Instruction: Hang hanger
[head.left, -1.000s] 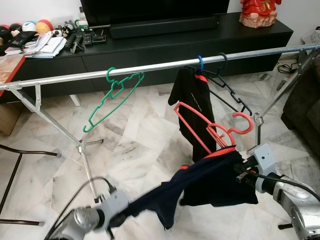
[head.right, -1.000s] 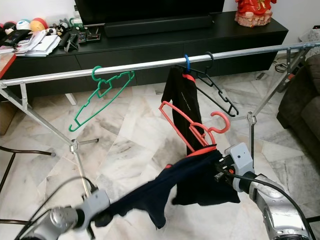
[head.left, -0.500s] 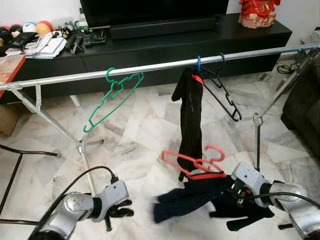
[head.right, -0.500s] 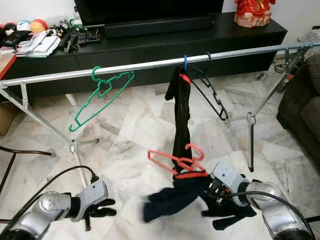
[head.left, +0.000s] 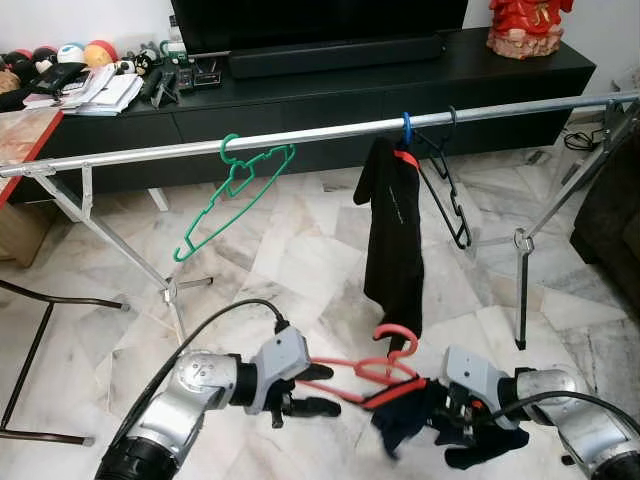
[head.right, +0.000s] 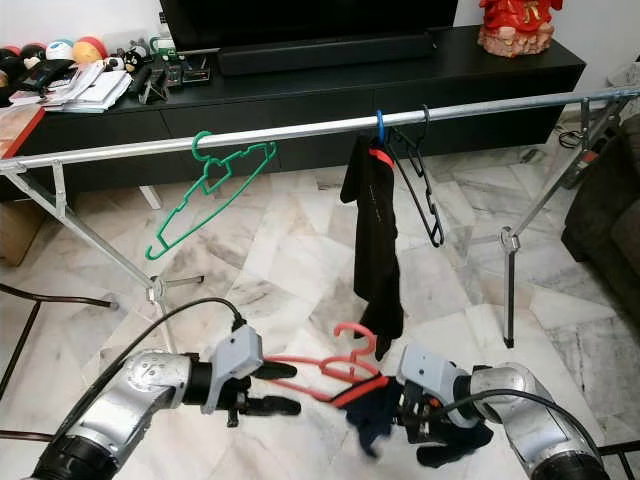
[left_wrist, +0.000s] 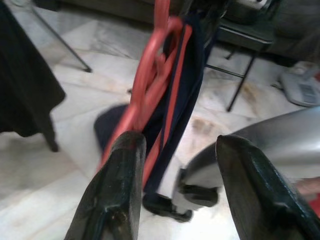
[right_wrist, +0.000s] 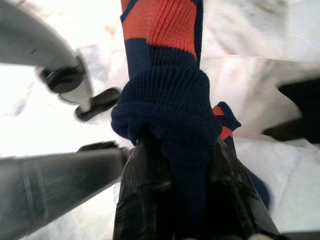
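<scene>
A: Where is the right hand (head.left: 440, 418) seen, and what is held?
B: It is seen at the lower right of the frame, low over the marble floor (head.left: 300, 260). Its fingers are clamped on a bunched navy knit garment with orange trim (right_wrist: 170, 105).

A: And the left hand (head.left: 312, 389)?
B: It is placed at the lower centre, fingers spread wide. The red hanger (head.left: 372, 366) is seen just beside one finger (left_wrist: 117, 190); contact cannot be judged.

A: Where is the red hanger found?
B: Between the two hands, hook upward, with the navy garment draped from its right end.

A: What is seen farther out?
B: A metal rail (head.left: 300, 137) is crossed by the upper frame, carrying a green hanger (head.left: 232, 195), a black garment (head.left: 393, 235) and a black hanger (head.left: 447, 195). A black TV cabinet (head.left: 330, 90) is set behind.
</scene>
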